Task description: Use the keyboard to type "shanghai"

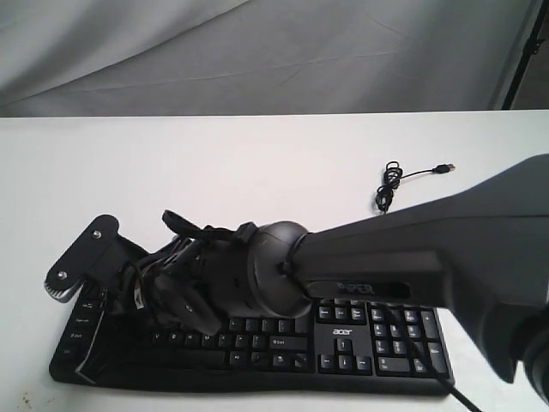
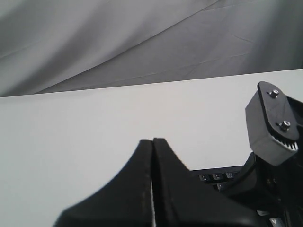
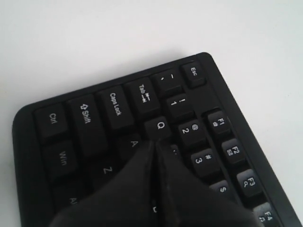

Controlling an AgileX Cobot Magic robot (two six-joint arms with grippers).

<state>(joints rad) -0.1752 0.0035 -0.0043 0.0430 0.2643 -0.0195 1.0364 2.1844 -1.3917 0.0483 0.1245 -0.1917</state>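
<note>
The black keyboard [image 1: 360, 354] lies along the table's front edge, with the acer logo showing above its arrow keys. My right arm [image 1: 412, 249] reaches across it to its left end. In the right wrist view, the right gripper [image 3: 155, 143] is shut with nothing in it. Its tip sits just under the Q key [image 3: 161, 126], between A and the covered W and S keys, and I cannot tell whether it touches a key. The left gripper [image 2: 152, 140] is shut and empty, off the keyboard's [image 2: 218, 176] left side. I cannot make out either gripper's tips in the exterior view.
The keyboard's thin USB cable [image 1: 390, 184] lies coiled on the white table [image 1: 257, 163] behind the arm. A toothed black part with two screws [image 2: 274, 124] sticks up above the keyboard's left end. A grey cloth backdrop [image 1: 257, 51] hangs behind the table.
</note>
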